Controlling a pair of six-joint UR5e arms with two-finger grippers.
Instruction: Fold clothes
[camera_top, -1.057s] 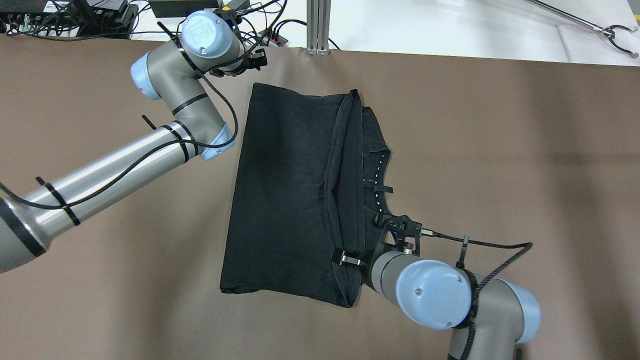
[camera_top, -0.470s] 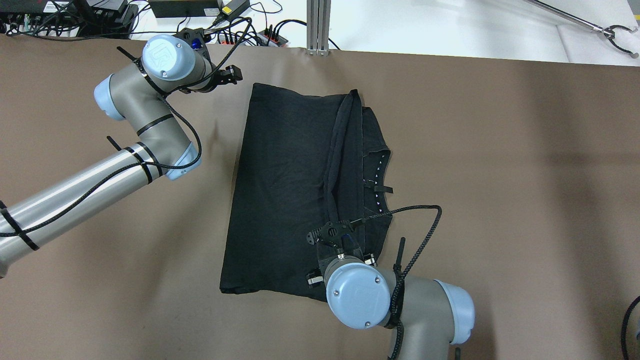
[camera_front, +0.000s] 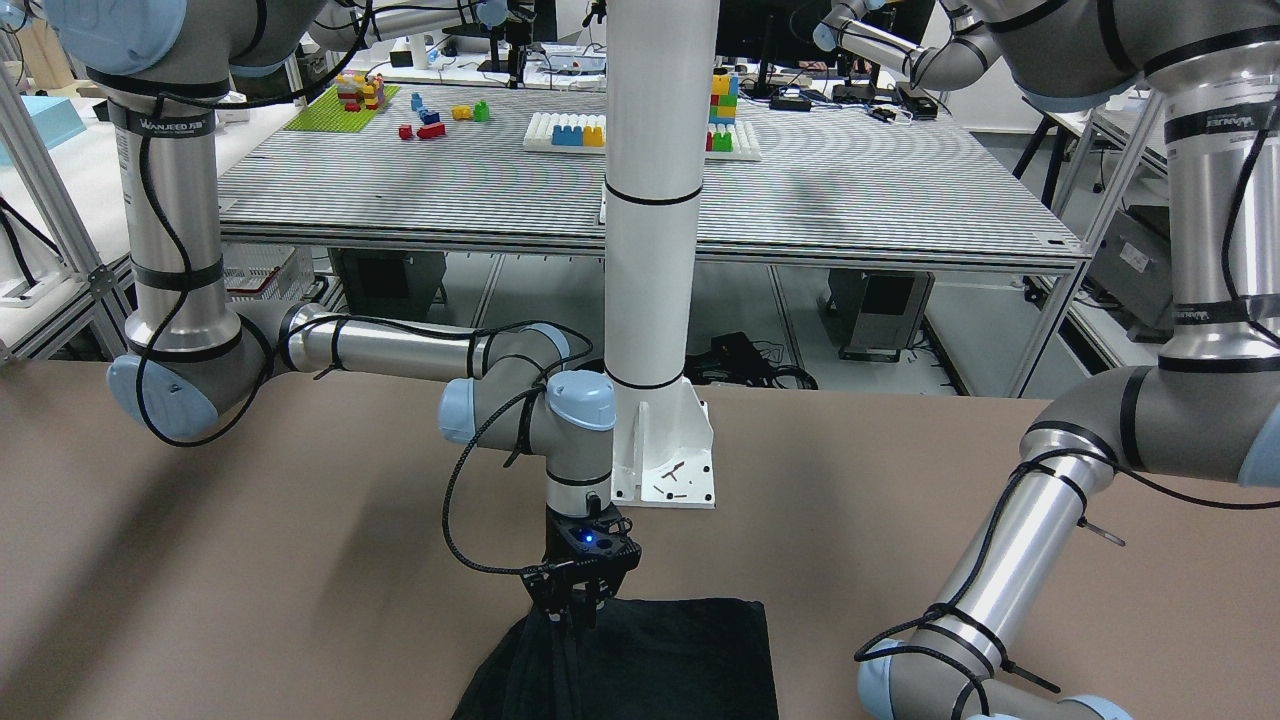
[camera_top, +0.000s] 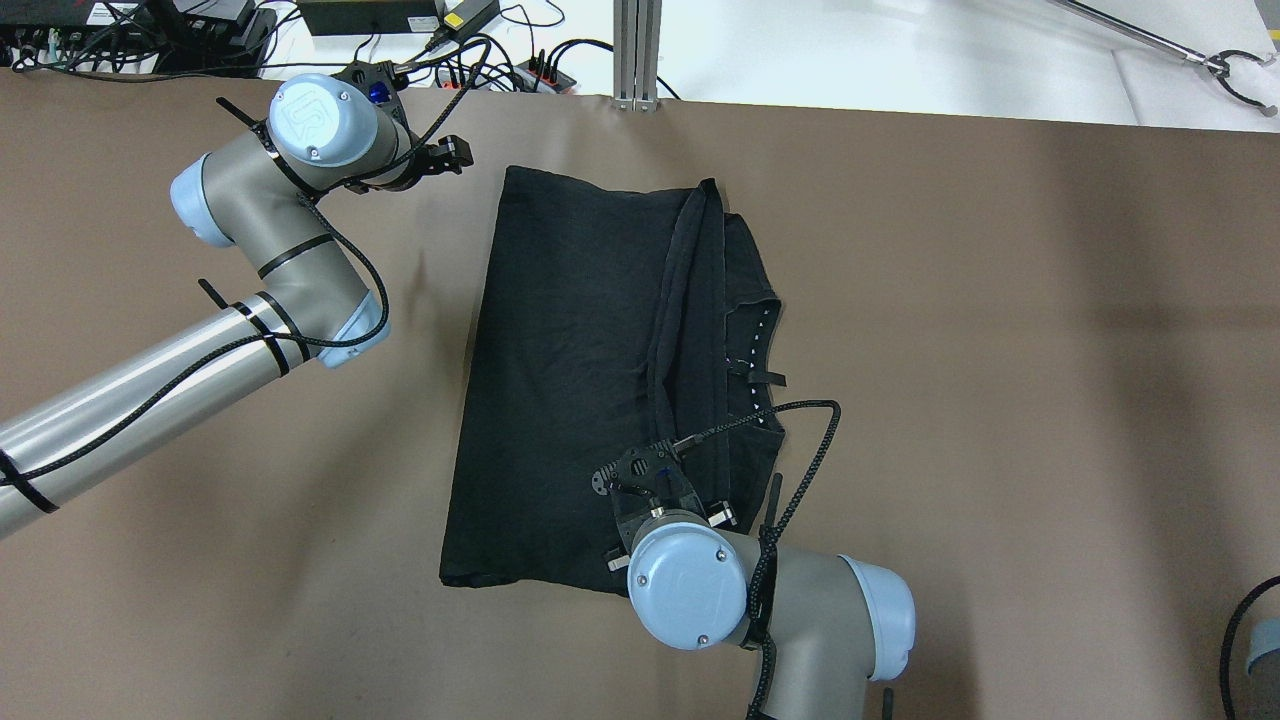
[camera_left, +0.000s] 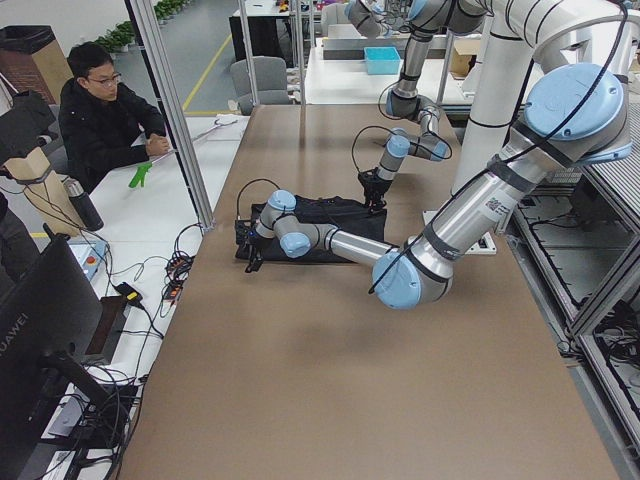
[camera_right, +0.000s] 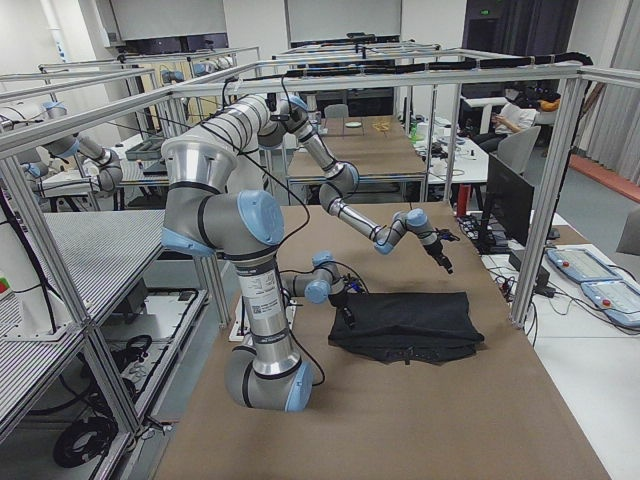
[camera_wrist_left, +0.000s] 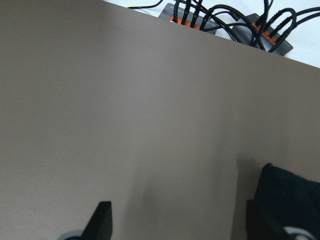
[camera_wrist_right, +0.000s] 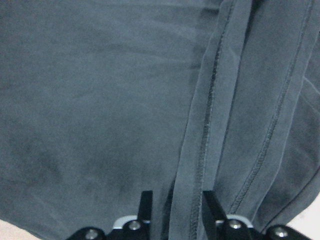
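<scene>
A black garment (camera_top: 560, 380) lies folded on the brown table, with a doubled hem strip (camera_top: 685, 330) running along its right part. My right gripper (camera_front: 575, 612) stands upright on the garment's near edge, mostly hidden under its wrist in the overhead view. In the right wrist view its fingers (camera_wrist_right: 145, 206) stand narrowly apart with the hem fold (camera_wrist_right: 192, 165) between them, not yet pinched. My left gripper (camera_top: 455, 152) is open and empty, just left of the garment's far-left corner (camera_wrist_left: 295, 197), over bare table.
Power strips and cables (camera_top: 420, 60) lie beyond the table's far edge. A white post base (camera_front: 665, 460) stands at the robot's side of the table. A person (camera_left: 105, 120) sits off the far edge. Bare brown table (camera_top: 1000, 350) surrounds the garment.
My left arm has drawn back to the left, away from the garment's far corner. My right wrist has turned and shifted left along the garment's near edge.
</scene>
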